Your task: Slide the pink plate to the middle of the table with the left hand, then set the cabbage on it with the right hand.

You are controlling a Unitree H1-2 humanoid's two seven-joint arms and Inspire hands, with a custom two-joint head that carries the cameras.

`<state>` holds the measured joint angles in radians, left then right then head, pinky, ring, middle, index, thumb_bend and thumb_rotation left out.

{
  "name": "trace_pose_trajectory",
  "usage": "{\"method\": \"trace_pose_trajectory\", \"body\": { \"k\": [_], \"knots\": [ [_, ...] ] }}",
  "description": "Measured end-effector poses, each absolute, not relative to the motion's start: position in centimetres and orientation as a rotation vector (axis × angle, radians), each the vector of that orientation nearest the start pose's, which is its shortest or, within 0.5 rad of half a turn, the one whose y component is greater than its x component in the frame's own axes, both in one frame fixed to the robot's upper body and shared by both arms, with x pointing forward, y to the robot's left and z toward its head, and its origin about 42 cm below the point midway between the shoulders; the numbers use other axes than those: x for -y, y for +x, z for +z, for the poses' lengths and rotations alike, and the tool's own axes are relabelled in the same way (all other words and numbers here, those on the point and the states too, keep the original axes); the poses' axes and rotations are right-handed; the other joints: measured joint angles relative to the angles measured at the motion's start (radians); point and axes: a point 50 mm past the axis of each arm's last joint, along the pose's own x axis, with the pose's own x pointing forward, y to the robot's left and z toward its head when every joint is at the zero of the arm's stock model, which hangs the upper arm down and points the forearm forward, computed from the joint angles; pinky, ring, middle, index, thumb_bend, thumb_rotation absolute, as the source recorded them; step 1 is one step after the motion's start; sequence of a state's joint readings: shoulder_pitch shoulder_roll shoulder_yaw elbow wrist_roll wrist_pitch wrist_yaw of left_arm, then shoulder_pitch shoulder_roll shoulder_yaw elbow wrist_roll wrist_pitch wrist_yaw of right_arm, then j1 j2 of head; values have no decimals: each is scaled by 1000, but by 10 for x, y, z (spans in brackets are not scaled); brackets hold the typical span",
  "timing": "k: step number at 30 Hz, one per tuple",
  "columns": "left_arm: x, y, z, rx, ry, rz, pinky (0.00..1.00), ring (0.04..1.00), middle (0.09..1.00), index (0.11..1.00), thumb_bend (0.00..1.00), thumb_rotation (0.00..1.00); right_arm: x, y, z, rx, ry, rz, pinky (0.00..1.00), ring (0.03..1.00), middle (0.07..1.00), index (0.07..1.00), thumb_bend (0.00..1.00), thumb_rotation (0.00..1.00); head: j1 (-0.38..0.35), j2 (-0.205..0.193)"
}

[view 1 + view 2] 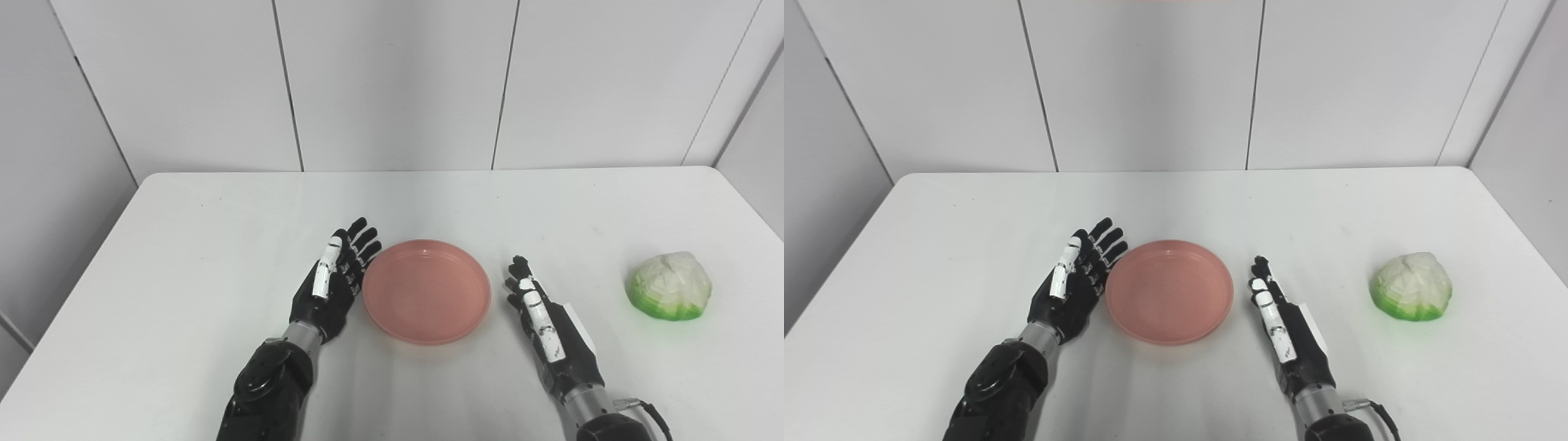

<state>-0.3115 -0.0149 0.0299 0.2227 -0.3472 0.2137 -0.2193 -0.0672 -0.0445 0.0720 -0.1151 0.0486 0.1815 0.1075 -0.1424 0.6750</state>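
The pink plate lies flat near the middle of the white table, empty. My left hand is open, fingers straight, its edge against the plate's left rim. My right hand is open and empty, fingers straight, resting just right of the plate with a small gap. The cabbage, white on top and green at the base, sits on the table at the far right, well apart from my right hand. The same scene shows in the right eye view, with the plate and the cabbage.
White wall panels stand behind the table's far edge. The table's right edge runs well to the right of the cabbage. Bare tabletop lies beyond the plate and to the left of my left hand.
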Motion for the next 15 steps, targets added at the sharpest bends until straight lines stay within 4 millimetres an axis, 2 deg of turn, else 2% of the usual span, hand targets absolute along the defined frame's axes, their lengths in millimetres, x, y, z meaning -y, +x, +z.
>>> {"method": "trace_pose_trajectory", "body": {
  "k": [6, 7, 8, 11, 13, 15],
  "knots": [
    [-171, 378, 117, -87, -366, -313, 933, 929, 926, 907, 386, 1000, 194, 303, 131, 12, -36, 170, 959, 957, 974, 978, 276, 1000, -48, -14],
    [-171, 378, 116, -83, -366, -314, 935, 928, 924, 906, 387, 1000, 194, 303, 131, 14, -50, 163, 949, 955, 970, 975, 290, 1000, -64, -17],
    [-171, 378, 115, -77, -366, -317, 932, 922, 917, 900, 396, 1000, 194, 303, 132, 17, -67, 154, 951, 955, 966, 973, 359, 1000, -65, -17],
    [-171, 379, 112, -66, -369, -331, 925, 914, 910, 896, 402, 1000, 195, 304, 133, 27, -129, 140, 952, 955, 965, 973, 415, 1000, -100, -25],
    [-172, 381, 110, -58, -367, -334, 919, 911, 907, 892, 403, 1000, 196, 304, 134, 35, -175, 136, 918, 939, 954, 960, 460, 1000, -100, -25],
    [-173, 383, 109, -52, -366, -335, 918, 910, 908, 890, 404, 1000, 201, 304, 138, 51, -224, 115, 878, 915, 929, 924, 483, 983, -138, -29]
  ]
}}
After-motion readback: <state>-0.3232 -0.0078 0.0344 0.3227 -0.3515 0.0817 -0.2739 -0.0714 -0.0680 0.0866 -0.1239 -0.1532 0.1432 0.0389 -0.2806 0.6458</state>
